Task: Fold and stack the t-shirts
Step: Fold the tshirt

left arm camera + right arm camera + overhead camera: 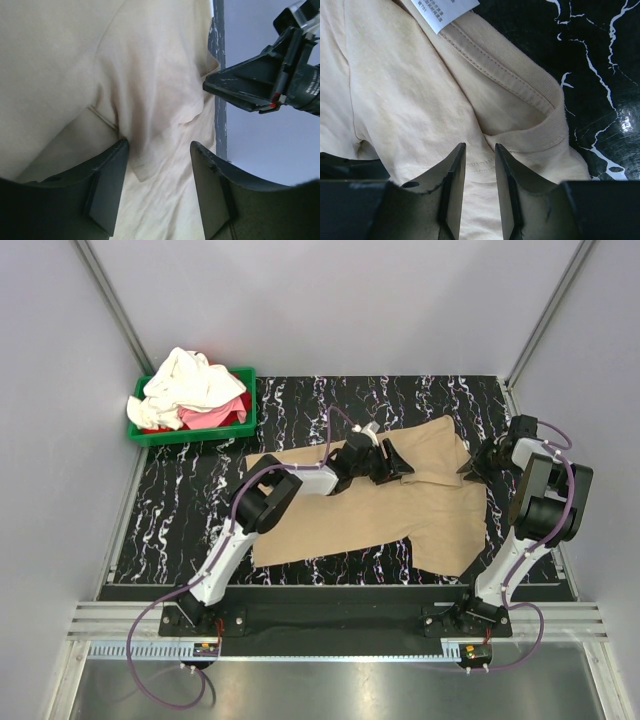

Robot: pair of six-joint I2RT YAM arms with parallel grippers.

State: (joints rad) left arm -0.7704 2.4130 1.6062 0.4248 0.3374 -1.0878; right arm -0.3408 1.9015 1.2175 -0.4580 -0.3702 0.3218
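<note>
1. Far left: a small green plastic bin (pixel 190 436) holds the crumpled cream-white t-shirt (pixel 190 380) and pink-red t-shirt (pixel 215 418).
2. Centre: the tan-khaki t-shirt (pixel 340 525) lies spread on the black marbled table (pixel 180 500). The left gripper (pixel 159 145) hovers over it, wide open and empty.
3. Right: the right gripper (pixel 476 146) has its jaws narrowly apart at a stitched hem (pixel 520 80); a pinch cannot be confirmed.
4. Assessment: the cloth is light and limp, best pinched at hem or collar.

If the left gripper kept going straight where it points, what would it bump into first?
Probably the tan shirt: its cloth lies right ahead, between the fingertips of the open left gripper. The right gripper sits farther on, off to the side, though depth is hard to judge.
</note>
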